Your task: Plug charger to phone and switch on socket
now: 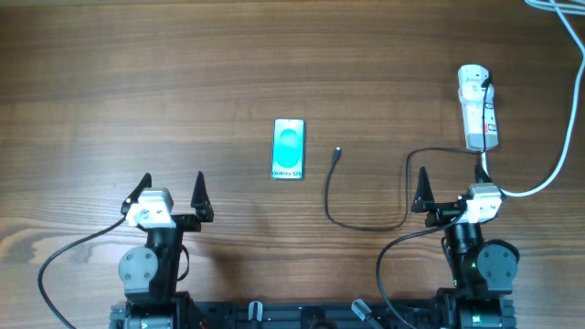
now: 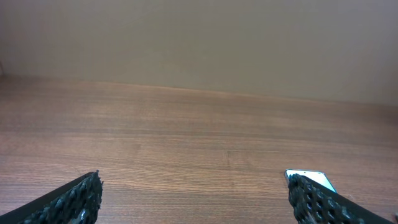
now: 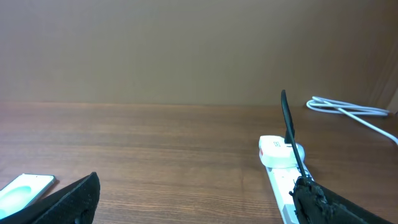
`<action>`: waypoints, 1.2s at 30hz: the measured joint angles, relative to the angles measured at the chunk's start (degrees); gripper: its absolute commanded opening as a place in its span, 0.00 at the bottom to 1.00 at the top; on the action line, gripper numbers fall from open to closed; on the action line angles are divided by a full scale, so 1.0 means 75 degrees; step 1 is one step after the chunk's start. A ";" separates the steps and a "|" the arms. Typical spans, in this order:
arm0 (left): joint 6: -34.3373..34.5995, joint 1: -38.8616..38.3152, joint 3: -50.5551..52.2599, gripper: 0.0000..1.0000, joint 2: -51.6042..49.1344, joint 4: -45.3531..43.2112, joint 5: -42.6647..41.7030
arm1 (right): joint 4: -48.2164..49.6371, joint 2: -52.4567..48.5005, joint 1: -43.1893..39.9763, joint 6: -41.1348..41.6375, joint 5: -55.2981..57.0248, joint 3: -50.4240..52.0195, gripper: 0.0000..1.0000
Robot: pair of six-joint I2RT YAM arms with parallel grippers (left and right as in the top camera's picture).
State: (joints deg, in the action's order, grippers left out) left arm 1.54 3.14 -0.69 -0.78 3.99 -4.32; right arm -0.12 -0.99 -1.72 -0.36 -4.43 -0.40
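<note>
Overhead view: a wooden table (image 1: 91,73) seen from above, with both arms at its near edge.
Phone: the phone (image 1: 288,149) lies flat about the middle of the table, cyan screen up, long sides running near to far, white text strip at its near end.
Charger: the charger (image 1: 366,227) lies loose on the wood to the right of the phone. Its connector tip (image 1: 337,152) rests a little to the right of the middle of the phone's right long side, apart from it and not plugged in. From the tip the cable runs toward the near edge, bends right, climbs past the right arm and goes on toward the socket.
Socket: the socket (image 1: 476,120) lies close to the right edge, toward the far right corner, long sides near to far. Its white lead (image 1: 559,169) curves out along the right edge to the far right corner.
Left gripper: the left gripper (image 1: 171,185) sits at the near edge, left of the phone, jaws wide apart and holding nothing.
Right gripper: the right gripper (image 3: 196,186) sits at the near edge with the socket just beyond it, jaws wide apart, nothing between them; the black cable passes close by its right finger.
Open room: broad bare wood reaches from the left gripper to the left and far edges; the right edge is crowded by socket, lead and cable.
</note>
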 measured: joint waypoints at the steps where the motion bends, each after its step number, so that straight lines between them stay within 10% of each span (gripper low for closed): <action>1: 0.0000 0.0000 0.0000 1.00 0.0000 0.0000 -0.0003 | 0.0000 0.0000 0.0000 0.0000 -0.0003 0.0000 1.00; 16: 0.0020 0.0000 0.0000 1.00 0.0000 -0.0201 -0.0125 | 0.0000 0.0000 0.0000 0.0000 0.0000 0.0000 1.00; 23: 0.2235 0.0006 0.0009 1.00 0.0006 -0.0446 -0.3783 | 0.0000 0.0000 0.0000 0.0000 0.0000 0.0000 1.00; 36: 0.4290 0.0006 -0.0134 1.00 0.0012 -0.4893 -0.5700 | 0.0003 0.0000 0.0000 0.0000 0.0000 0.0000 1.00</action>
State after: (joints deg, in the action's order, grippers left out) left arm 33.71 3.18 -1.69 -0.69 -32.71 -47.07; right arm -0.10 -0.99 -1.72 -0.36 -4.43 -0.40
